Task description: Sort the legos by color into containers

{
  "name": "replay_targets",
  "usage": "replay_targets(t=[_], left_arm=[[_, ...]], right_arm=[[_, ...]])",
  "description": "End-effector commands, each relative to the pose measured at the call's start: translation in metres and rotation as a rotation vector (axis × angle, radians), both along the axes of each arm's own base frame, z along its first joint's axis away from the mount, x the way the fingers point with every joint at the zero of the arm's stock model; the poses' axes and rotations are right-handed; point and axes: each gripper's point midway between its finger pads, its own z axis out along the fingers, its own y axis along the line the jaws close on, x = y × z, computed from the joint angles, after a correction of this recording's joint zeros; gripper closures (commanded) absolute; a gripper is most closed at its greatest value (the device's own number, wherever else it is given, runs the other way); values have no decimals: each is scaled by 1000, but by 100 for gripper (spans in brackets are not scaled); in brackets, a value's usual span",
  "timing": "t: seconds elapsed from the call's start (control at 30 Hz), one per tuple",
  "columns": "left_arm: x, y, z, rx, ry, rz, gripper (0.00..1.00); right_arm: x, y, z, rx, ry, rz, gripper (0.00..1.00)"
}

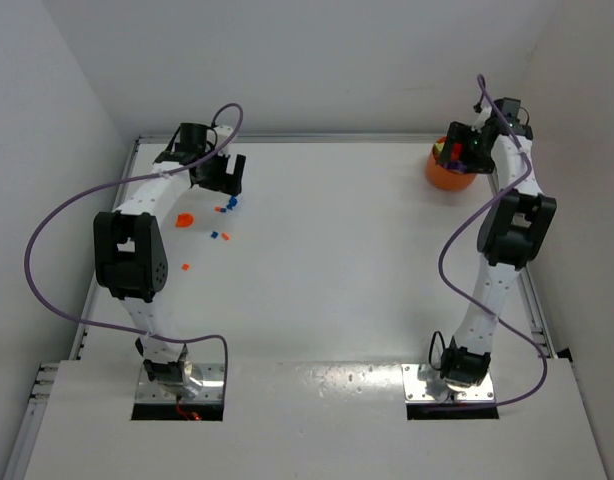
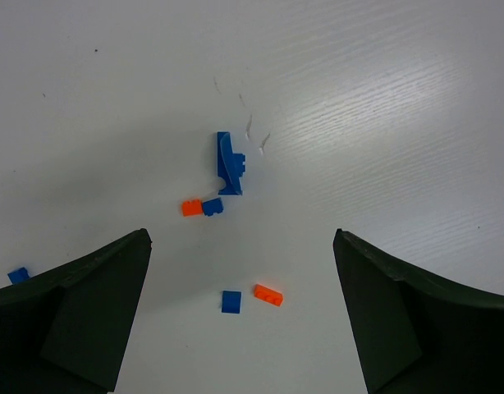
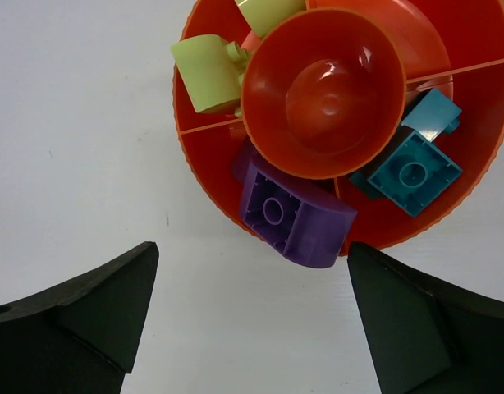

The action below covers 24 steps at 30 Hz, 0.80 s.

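Left tool [image 2: 241, 240]: mine, spread wide apart, holding nothing, over scattered blue and orange legos [image 2: 228, 164] at ten o'clock on the tabletop [image 1: 327, 260]. Right tool [image 3: 254, 250]: mine, apart, empty, above the orange bowl [image 3: 474, 123] at one o'clock.

You have bright, even, diffuse light in all three views, apparently coming from overhead. The white table [image 1: 327, 260] is almost washed out from above, with a mottled sheen along its near edge. Shadows are soft and pale: look under the legos [image 2: 229, 164] in the left wrist view. From above they are mere coloured specks. The orange bowl [image 3: 318, 90] carries small white glints. Both wrist views are sharp mid-frame, but the fingers of the left gripper [image 2: 241, 238] and right gripper [image 3: 252, 245] read near-black, with little detail. The walls [image 1: 317, 60] splay outward in the top view.
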Motion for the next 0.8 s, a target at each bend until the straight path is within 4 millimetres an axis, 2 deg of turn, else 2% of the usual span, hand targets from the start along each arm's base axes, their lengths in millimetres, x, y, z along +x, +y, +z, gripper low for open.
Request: replay_targets(t=[0.0, 0.23, 0.57, 0.77], left_arm=[[-2, -5, 7, -21, -8, -2, 0], [-2, -5, 7, -27, -5, 4, 0], [-2, -5, 2, -27, 4, 4, 0], [-2, -7, 3, -33, 4, -2, 0]], right_arm=[[8, -6, 4, -5, -28, -19, 1], [8, 1, -5, 32, -18, 5, 1], [12, 19, -2, 82, -30, 27, 1], [13, 21, 4, 92, -40, 26, 1]])
